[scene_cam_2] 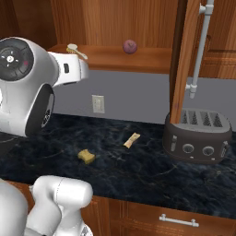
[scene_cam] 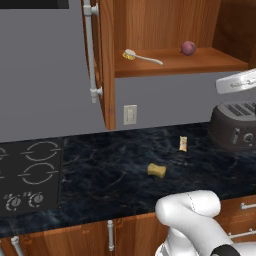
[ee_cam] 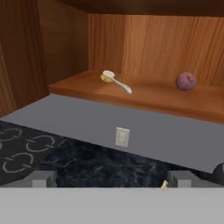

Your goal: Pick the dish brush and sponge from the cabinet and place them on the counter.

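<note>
The two-finger gripper (ee_cam: 112, 180) shows at the bottom of the hand view with its grey fingertips (ee_cam: 43, 178) set wide apart, nothing between them and touching nothing. The slim white dish brush with yellow-tan head (scene_cam: 141, 57) lies on the wooden shelf of the reddish-brown cabinet (scene_cam: 175, 65), upper centre of the left base view, well apart from a purple-red ball (scene_cam: 188, 48). The small yellow-tan sponge block (scene_cam: 157, 170) rests on the black marble-veined counter (scene_cam: 100, 175), centre frame, near a small tan packet (scene_cam: 183, 144) and left of a dark toaster (scene_cam: 235, 125).
</note>
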Available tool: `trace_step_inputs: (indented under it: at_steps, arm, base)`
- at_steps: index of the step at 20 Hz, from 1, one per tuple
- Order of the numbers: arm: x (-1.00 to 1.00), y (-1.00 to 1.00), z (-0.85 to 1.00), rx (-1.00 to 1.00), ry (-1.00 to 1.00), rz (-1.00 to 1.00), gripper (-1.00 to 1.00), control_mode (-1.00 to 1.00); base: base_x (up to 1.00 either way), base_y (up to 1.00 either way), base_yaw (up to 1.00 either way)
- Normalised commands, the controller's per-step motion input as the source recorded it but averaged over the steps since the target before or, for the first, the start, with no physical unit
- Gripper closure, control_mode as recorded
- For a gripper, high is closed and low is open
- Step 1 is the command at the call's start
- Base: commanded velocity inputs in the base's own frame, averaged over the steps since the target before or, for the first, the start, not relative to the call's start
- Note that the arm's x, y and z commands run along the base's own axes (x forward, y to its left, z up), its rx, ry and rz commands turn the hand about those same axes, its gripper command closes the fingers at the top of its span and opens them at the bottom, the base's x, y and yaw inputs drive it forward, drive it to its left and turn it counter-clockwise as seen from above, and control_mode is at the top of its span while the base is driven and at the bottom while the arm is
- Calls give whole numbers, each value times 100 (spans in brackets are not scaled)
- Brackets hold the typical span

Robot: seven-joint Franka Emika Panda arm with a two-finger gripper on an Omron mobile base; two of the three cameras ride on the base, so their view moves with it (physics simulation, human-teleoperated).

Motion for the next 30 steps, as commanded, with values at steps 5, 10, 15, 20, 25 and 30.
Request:
trace_step_inputs:
  at_steps: [5,10,15,20,25,30]
  arm:
    - [16,16,0,0,-15,3,-100,-100]
    - [21,0,17,0,-1,0,-100,-100]
    - [31,0,8,0,0,0,-100,-100]
    - [29,0,0,0,0,0,-100,-100]
    - [23,6,0,-1,0,-1,-100,-100]
    - [21,5,0,-5,0,-5,-100,-100]
  base:
    - [0,0,0]
    - [0,0,0]
    - [0,0,0]
    - [0,0,0]
    - [0,0,0]
    - [0,0,0]
